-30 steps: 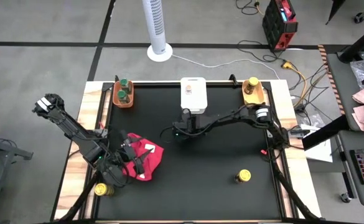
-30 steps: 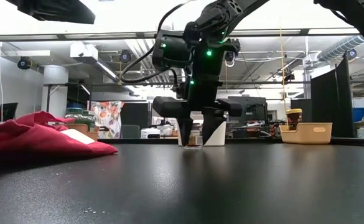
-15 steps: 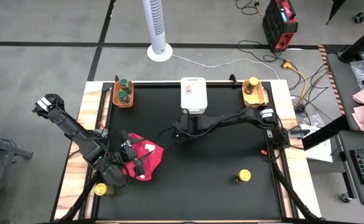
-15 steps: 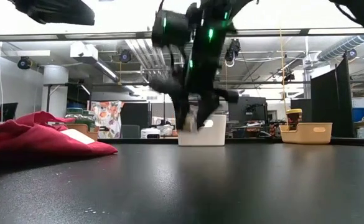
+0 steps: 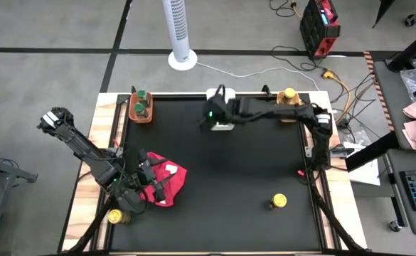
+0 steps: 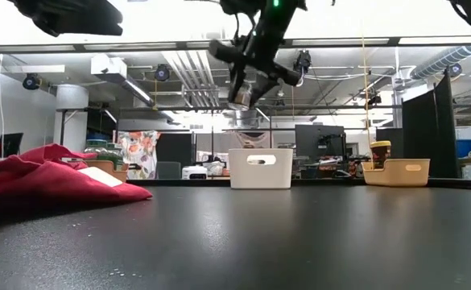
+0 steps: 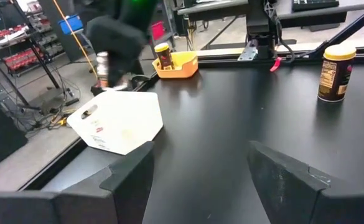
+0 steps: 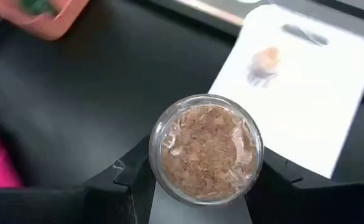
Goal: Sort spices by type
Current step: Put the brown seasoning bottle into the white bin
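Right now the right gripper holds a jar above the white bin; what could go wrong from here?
The jar sits only between the right gripper fingers, high above the white bin; it may slip or bounce out if released from here. In the right wrist view the bin looks off to one side, so a drop may miss.

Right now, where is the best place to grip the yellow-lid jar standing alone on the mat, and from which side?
Probably grip the yellow-lid jar around its round body just under the lid, coming straight down from above: it stands upright with open mat all around it.
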### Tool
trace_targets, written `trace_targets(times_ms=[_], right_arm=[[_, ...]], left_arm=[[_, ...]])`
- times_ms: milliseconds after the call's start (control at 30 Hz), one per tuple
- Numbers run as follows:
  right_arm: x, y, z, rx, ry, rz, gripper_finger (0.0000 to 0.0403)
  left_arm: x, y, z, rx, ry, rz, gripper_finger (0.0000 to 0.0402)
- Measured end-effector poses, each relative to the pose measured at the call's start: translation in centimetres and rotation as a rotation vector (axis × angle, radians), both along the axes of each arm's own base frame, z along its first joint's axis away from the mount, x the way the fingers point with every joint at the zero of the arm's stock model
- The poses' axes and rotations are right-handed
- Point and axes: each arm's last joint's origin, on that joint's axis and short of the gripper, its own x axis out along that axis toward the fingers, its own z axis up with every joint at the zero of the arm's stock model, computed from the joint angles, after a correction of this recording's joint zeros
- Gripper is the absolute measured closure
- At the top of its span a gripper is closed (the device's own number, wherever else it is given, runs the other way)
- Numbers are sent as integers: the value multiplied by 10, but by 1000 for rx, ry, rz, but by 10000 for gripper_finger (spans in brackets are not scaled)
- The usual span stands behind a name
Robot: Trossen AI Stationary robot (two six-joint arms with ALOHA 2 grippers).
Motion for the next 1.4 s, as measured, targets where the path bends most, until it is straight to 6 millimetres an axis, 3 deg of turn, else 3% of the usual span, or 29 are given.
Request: trace_targets(times_ms=[200,333,600,900,1233,1400], right_arm=[[-12,-55,-12,-7,46,-98,223],[-13,-73,-25,6,69,-133,223],[-2,-84,-64,35,152,-147,223],[2,-94,-83,44,170,-168,223],[10,-97,-118,87,218,-157,223],[10,-99,-121,89,223,-157,222]], left_arm=[[0,0,0,-3,-3,0,164],[0,0,0,-1,-2,0,164],[0,0,0,2,-1,0,164],[0,0,0,3,-1,1,164],[0,0,0,2,-1,1,164],[0,0,0,2,-1,1,164]])
